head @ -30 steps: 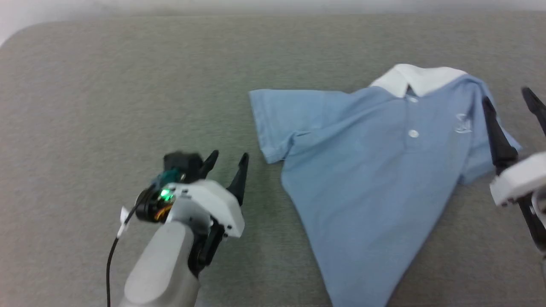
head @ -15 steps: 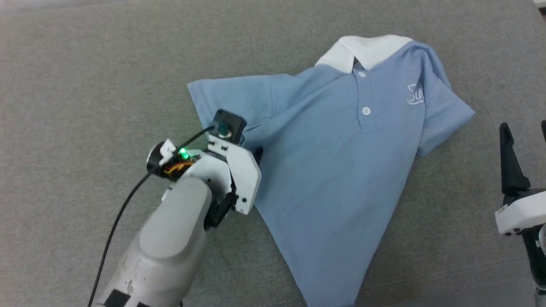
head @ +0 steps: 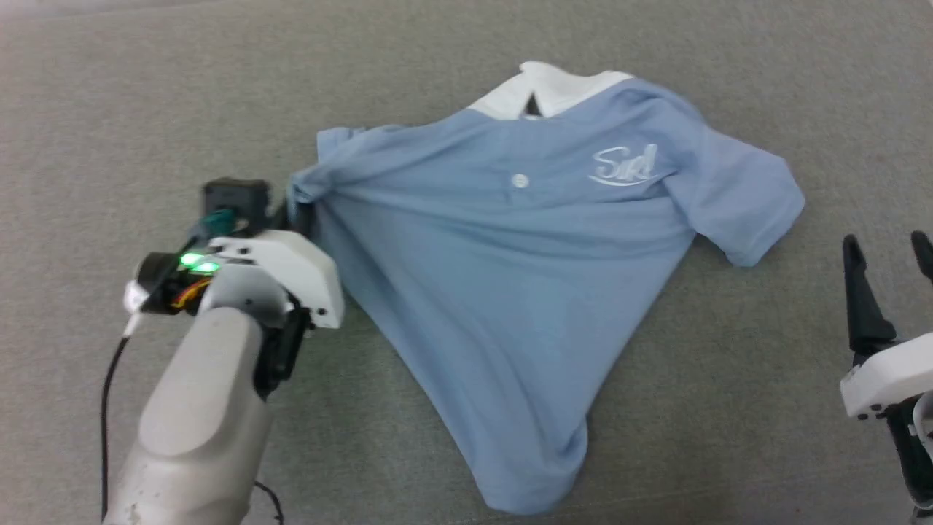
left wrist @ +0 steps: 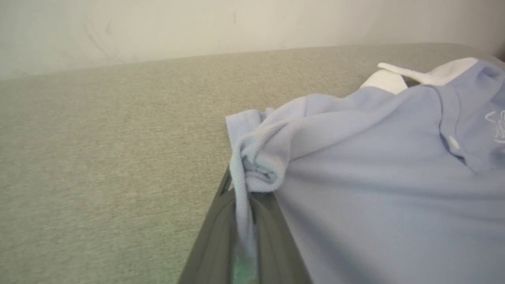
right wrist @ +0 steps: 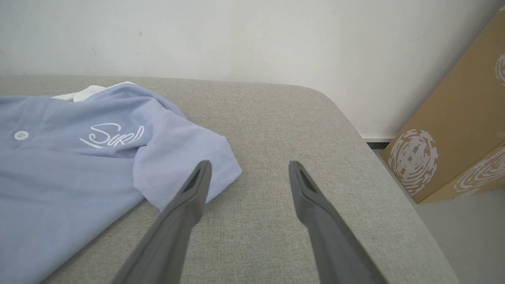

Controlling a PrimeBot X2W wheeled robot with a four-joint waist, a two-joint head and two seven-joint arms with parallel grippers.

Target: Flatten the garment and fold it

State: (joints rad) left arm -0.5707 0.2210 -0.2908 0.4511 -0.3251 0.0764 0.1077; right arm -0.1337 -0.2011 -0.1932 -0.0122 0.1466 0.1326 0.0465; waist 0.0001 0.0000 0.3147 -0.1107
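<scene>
My left gripper (head: 297, 211) is clamped on the garment (head: 510, 277) at its left sleeve (head: 328, 157). The cloth is taut toward me, which I judge flattens it on the grey pad (head: 109, 109). My right gripper (head: 885, 251), fingers apart, hovers just right of the right sleeve (head: 743, 197).

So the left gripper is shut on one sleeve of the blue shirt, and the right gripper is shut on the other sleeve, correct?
Not quite: the right gripper is open and holds nothing, near the other sleeve, as the right wrist view shows. The left gripper is indeed shut on one sleeve of the garment.
</scene>
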